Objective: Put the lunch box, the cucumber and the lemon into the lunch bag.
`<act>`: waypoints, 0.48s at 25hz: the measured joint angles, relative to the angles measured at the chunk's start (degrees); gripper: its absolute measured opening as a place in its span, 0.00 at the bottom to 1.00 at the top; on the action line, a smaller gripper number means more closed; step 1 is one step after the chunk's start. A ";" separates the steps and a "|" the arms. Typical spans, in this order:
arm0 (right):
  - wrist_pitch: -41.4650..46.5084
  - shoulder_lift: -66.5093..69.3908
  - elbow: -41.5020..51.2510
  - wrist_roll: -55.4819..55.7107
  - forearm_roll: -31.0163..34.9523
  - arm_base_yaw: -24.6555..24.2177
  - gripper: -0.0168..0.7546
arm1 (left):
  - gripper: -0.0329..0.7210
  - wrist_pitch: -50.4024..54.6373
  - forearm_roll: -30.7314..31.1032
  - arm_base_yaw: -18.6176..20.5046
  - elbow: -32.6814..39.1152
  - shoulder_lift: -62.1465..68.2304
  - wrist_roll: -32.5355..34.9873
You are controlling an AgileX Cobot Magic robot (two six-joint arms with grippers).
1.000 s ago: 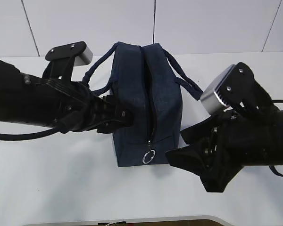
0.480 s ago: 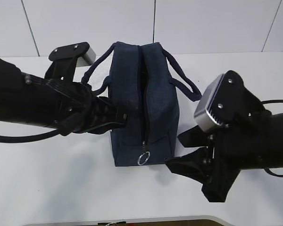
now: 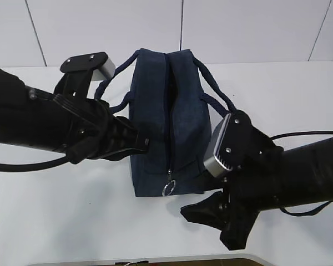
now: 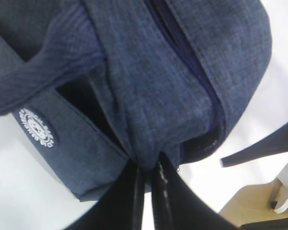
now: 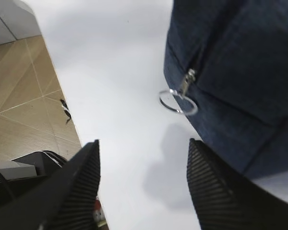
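The dark navy lunch bag (image 3: 180,94) stands mid-table with its handles up and its top zipper (image 3: 167,116) run to the near end. The silver ring pull (image 3: 167,189) hangs there. My left gripper (image 3: 147,141) is shut, pinching a fold of fabric on the bag's left side (image 4: 173,72); the left wrist view shows the fingertips (image 4: 148,167) together on cloth near the white emblem (image 4: 36,127). My right gripper (image 3: 206,227) stands open and empty just in front of the bag's near end, with the ring pull (image 5: 177,101) ahead of its jaws (image 5: 143,148). Lunch box, cucumber and lemon are out of view.
The white table (image 3: 72,210) runs to a near edge just below my right gripper. Beyond that edge, the right wrist view shows tan floor tiles (image 5: 19,96). A white panelled wall (image 3: 238,27) stands behind the bag.
My left gripper has shut on the bag's side fabric. The right arm has swung left and down toward the bag's near end. The bag has shifted slightly left.
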 joint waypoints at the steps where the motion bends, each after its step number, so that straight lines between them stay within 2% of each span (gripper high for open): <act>1: 0.28 0.79 -0.14 -2.44 1.78 0.00 0.62 | 0.03 0.08 0.00 0.00 0.00 0.00 0.00; 7: 0.53 5.67 -1.43 -12.74 11.25 0.00 0.62 | 0.03 0.26 -0.88 0.00 0.00 0.00 0.13; 12: 1.90 9.84 -4.54 -14.25 14.10 0.00 0.62 | 0.03 0.39 -1.93 0.00 0.00 0.00 0.13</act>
